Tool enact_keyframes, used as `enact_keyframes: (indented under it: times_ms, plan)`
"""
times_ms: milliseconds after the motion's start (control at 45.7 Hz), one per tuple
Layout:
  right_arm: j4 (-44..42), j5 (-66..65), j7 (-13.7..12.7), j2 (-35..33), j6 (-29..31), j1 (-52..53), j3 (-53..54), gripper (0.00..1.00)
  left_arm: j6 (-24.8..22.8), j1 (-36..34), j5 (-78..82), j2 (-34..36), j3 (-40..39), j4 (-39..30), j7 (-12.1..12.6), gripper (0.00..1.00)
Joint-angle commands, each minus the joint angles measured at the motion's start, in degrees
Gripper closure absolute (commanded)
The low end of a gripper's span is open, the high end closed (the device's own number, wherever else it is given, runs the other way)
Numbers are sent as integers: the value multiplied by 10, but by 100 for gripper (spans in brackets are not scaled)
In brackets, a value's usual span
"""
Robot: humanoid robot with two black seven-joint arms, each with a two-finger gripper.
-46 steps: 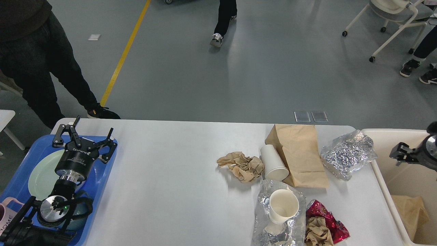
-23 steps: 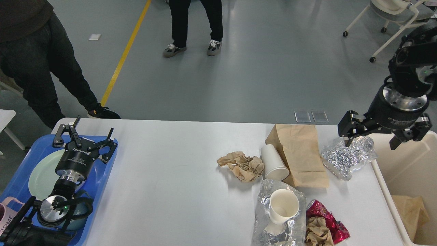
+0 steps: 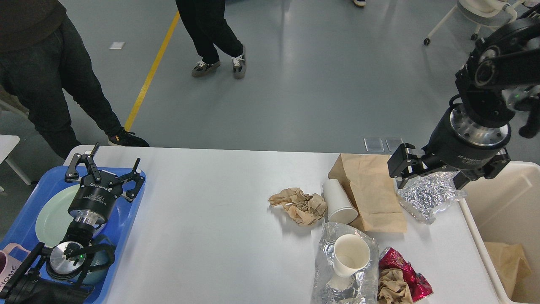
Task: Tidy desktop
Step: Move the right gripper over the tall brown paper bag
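The white desktop (image 3: pixel 211 219) holds litter on its right half: a crumpled brown paper (image 3: pixel 299 204), a tipped white paper cup (image 3: pixel 338 202), a flat brown paper bag (image 3: pixel 371 192), a crumpled silver foil bag (image 3: pixel 428 198), a second white cup (image 3: pixel 351 254) lying on a silver foil wrapper (image 3: pixel 337 283), and a red wrapper with brown paper (image 3: pixel 400 283). My right gripper (image 3: pixel 428 181) is open, hanging over the silver foil bag. My left gripper (image 3: pixel 103 169) is open and empty over the blue tray.
A blue tray (image 3: pixel 126 219) at the left holds a pale green plate (image 3: pixel 52 219) and a pink mug (image 3: pixel 8 264). A beige bin (image 3: pixel 485 236) with brown paper inside stands beside the table's right edge. People stand on the floor beyond the table.
My right arm has risen from over the bin and swung left over the table's right end, now above the silver foil bag. The left arm has not moved. A person walks behind.
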Motion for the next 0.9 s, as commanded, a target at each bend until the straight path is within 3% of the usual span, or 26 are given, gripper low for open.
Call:
enact_keyframes:
  times_ms: [0,153,306,460,635,876]
  plan:
    - [-12,-1,0,1,-39,-26,1,0,-1,0,0,0,0,0,0,3]
    - [-64,-2,-2,3,-75,-94,26,0,-1,0,0,0,0,0,0,3]
    - [-193,-4,-4,12,-85,-250,59,0,-1,0,0,0,0,0,0,3]
    - [-295,-5,-3,32,-87,-333,77,0,-1,0,0,0,0,0,0,3]
    - [-436,-11,-3,112,-101,-463,122,0,0,0,0,0,0,0,0,3]
    - [-536,-12,-3,173,-145,-542,136,0,-1,0,0,0,0,0,0,3]
